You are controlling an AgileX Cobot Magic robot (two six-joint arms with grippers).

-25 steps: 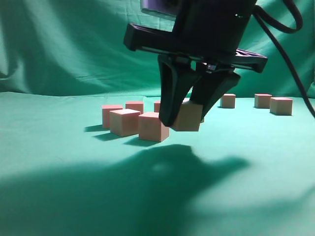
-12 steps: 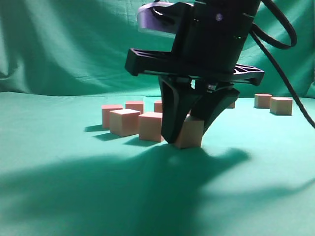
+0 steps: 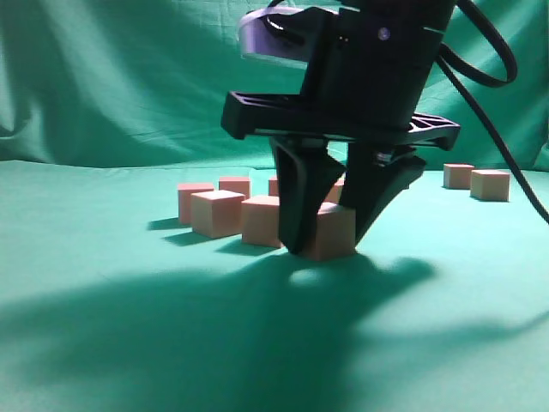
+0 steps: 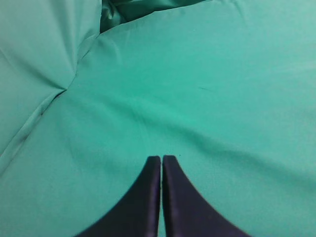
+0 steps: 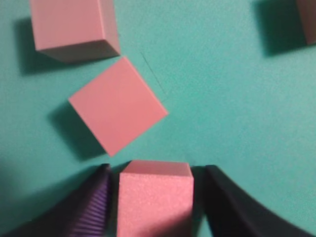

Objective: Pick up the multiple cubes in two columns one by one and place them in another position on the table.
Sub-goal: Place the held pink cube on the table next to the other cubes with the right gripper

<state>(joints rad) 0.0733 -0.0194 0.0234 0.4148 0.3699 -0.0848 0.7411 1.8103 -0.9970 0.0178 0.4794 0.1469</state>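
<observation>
A pinkish cube rests on the teal table, at the right end of a row with two more cubes. My right gripper straddles it, open, with a thin gap on each side. In the right wrist view the same cube sits between the fingers of the right gripper, a tilted cube just ahead and another beyond. My left gripper is shut and empty above bare table cloth.
Behind the row stand more cubes. Two cubes lie apart at the far right. A draped green backdrop closes off the rear. A cube corner shows at the right wrist view's top right.
The right gripper came down with the cube until it sat on the cloth beside the row. Its jaws then parted and let the cube go. The other cubes stayed put.
</observation>
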